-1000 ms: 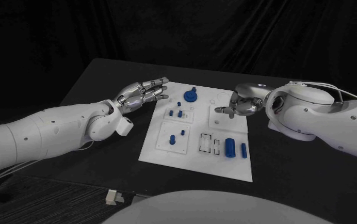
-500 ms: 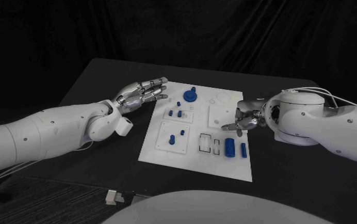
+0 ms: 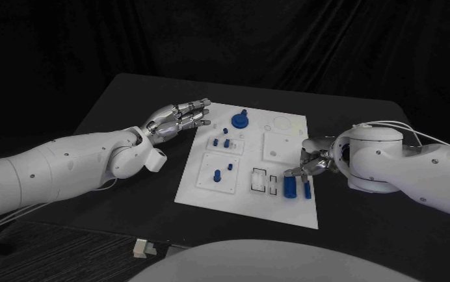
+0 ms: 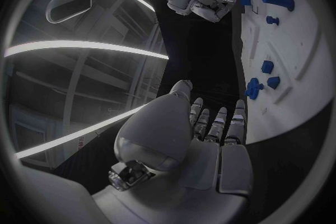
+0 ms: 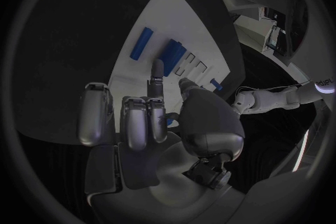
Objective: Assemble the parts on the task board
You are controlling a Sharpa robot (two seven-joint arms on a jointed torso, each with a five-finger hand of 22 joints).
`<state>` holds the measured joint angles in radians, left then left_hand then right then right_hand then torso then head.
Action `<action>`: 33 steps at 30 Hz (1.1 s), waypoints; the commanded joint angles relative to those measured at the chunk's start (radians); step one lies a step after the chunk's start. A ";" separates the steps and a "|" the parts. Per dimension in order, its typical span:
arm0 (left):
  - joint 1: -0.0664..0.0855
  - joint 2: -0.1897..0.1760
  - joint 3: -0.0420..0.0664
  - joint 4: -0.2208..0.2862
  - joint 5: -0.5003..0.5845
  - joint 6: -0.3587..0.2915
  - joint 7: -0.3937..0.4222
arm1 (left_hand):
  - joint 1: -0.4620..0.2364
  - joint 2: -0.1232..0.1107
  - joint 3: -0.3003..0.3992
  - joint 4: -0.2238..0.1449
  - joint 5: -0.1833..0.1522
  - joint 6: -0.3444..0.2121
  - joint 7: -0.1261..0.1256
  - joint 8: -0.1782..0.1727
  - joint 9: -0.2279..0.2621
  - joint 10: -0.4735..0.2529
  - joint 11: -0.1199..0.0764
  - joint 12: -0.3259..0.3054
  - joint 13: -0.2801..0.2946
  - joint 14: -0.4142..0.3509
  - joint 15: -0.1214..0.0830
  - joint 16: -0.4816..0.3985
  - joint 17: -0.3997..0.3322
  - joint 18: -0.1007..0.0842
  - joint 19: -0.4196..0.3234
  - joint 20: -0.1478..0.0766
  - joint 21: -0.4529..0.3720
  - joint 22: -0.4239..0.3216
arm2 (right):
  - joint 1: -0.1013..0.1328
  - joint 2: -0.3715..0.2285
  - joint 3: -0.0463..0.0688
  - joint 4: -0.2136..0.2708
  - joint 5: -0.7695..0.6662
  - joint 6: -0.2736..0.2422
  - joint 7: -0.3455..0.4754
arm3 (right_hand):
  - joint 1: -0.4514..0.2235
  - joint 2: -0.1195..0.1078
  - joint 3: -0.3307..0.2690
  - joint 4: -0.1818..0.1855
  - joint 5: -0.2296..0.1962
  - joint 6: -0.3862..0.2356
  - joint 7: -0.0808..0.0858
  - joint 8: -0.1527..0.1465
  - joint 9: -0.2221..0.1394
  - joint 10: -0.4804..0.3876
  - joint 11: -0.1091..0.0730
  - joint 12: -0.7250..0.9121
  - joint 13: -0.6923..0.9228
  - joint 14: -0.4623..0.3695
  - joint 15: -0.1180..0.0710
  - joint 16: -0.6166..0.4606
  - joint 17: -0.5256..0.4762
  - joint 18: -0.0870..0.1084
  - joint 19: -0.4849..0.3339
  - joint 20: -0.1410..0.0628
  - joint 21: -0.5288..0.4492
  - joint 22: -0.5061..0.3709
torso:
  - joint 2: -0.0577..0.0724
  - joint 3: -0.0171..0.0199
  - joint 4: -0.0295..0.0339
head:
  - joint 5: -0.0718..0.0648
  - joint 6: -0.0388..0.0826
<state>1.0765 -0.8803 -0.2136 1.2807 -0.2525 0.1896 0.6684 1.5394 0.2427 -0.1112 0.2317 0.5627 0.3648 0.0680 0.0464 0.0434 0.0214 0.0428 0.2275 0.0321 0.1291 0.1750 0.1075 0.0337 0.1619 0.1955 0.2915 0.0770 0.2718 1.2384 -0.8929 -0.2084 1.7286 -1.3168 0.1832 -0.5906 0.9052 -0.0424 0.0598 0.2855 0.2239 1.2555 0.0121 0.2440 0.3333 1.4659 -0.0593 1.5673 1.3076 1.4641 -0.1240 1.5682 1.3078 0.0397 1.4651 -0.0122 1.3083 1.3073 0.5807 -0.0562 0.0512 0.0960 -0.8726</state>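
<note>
The white task board [image 3: 251,168] lies mid-table with blue parts [image 3: 290,186] on it, among them two cylinders lying at its near right corner. The right hand [image 3: 305,165] hovers just over those cylinders; the right wrist view shows its fingers [image 5: 133,123] curled loosely and holding nothing. The left hand [image 3: 178,118] hangs off the board's far left edge, its fingers [image 4: 218,129] straight, side by side, holding nothing.

I am wearing smooth white arm shells dotted with small screws, silver jointed hands [image 3: 176,120], and a pale cable [image 3: 398,126] looping over my right arm.
</note>
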 commanded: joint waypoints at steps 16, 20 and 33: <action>-0.006 0.003 0.001 -0.002 0.005 0.011 0.009 | 0.006 0.003 0.009 0.001 0.004 0.000 0.004 0.002 0.000 0.005 0.006 0.003 0.001 0.004 0.004 0.004 0.000 -0.006 0.004 0.000 0.003 -0.002 | -0.046 0.022 0.000 -0.020 0.004 0.000 -0.045 | 0.002 -0.035 0.010 0.005 -0.027 -0.081 0.028 -0.062 -0.003 0.105 0.028 0.003 0.263 0.107 0.032 0.003 0.263 0.023 0.007 0.028 -0.034 0.176 | 0.001 0.0000 0.0003 | 0.000 0.000; -0.007 0.005 0.001 -0.003 0.005 0.012 0.008 | 0.006 0.003 0.009 0.001 0.004 -0.001 0.004 0.002 0.000 0.005 0.006 0.003 0.001 0.004 0.004 0.004 0.000 -0.006 0.003 0.000 0.003 -0.003 | -0.053 0.030 0.000 -0.027 0.004 -0.007 -0.045 | 0.000 -0.038 0.009 0.004 -0.032 -0.080 0.028 -0.062 0.000 0.105 0.028 0.003 0.263 0.106 0.032 0.002 0.261 0.027 0.002 0.029 -0.050 0.171 | 0.000 0.0000 -0.0002 | 0.001 0.000; -0.011 0.007 0.001 -0.006 0.005 0.016 0.004 | 0.005 0.003 0.010 0.001 0.004 -0.003 0.004 0.002 0.000 0.004 0.007 0.002 0.000 0.003 0.004 0.004 0.000 -0.006 0.003 0.000 0.002 -0.004 | -0.080 0.052 0.000 -0.041 0.024 -0.062 -0.042 | 0.115 -0.035 0.062 -0.068 0.209 -0.096 0.023 -0.052 0.073 0.105 0.024 0.003 0.263 0.094 0.028 -0.022 0.201 0.035 -0.005 0.027 -0.100 0.157 | 0.001 0.0000 -0.0003 | 0.003 0.000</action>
<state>1.0674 -0.8753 -0.2136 1.2743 -0.2525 0.1929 0.6644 1.5394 0.2427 -0.1054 0.2314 0.5626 0.3647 0.0680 0.0464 0.0432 0.0249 0.0463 0.2274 0.0318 0.1291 0.1751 0.1075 0.0335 0.1619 0.1954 0.2915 0.0769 0.2690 1.1620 -0.8409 -0.2074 1.6886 -1.3083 0.1624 -0.6169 0.9984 -0.0815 0.1158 0.2304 0.3908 1.1642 0.0385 0.1871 0.3998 1.4659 -0.0378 1.5673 1.3081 1.4659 -0.0970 1.5513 1.3075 0.0549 1.4633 0.0145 1.2124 1.3080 0.5814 -0.0560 0.0506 0.0993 -0.8726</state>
